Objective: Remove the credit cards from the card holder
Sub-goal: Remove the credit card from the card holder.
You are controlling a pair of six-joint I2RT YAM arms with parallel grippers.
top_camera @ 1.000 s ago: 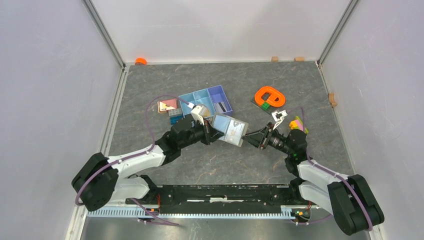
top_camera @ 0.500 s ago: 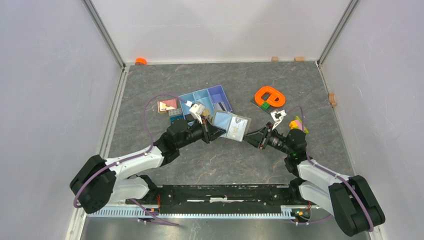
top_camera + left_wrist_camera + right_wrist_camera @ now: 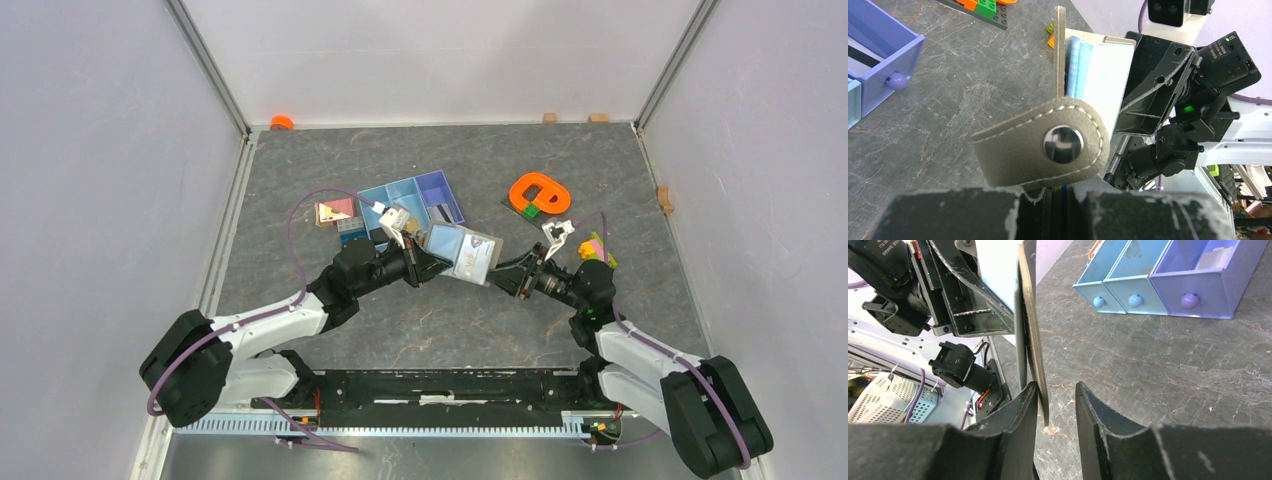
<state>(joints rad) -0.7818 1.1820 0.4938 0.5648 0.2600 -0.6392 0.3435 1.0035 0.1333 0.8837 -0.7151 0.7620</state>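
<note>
The card holder (image 3: 462, 252) is open. It is held up off the grey surface (image 3: 500, 150), just beside the blue and purple tray (image 3: 1198, 290), on the side of the tray nearer the arms. Its pale blue inside faces up in the top view.

The left gripper (image 3: 420, 266) is shut tight on the card holder. It pinches the end that is nearer the tray's purple part. In the left wrist view, the grey strap (image 3: 1048, 145) with its round metal snap curls over right above the gripper's fingers. The rest of the holder stands up past it.

The right gripper (image 3: 1057, 390) is at the other end of the card holder, a bit farther from the tray. It is partly open, and there is a clear gap between its two fingers. The thin edge of the holder hangs down into that gap. The edge is very close to one finger (image 3: 1018, 415) and away from the other. It is not squeezed.

The credit cards cannot be picked out for sure. Pale blue and white layers show inside the holder in the left wrist view, but I cannot tell which are cards.
</note>
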